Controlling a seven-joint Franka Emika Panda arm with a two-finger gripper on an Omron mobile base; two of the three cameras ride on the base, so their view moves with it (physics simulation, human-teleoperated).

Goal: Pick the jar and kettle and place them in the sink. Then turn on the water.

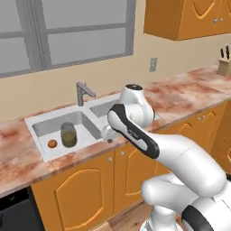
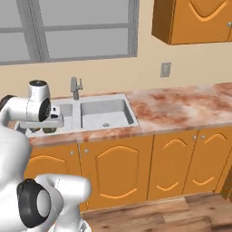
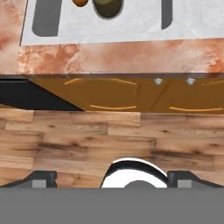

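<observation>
Glass jar [image 1: 68, 134] already stands in your sink's [image 1: 40, 121] left basin, beside a small orange ball [image 1: 52, 143].
Moving right, the faucet [image 1: 83, 93] runs no water, and I cannot find the kettle, so both steps remain. Your arm folds over the counter edge, gripper [image 3: 111, 178] empty, jaws spread wide, pointing floorward.
</observation>
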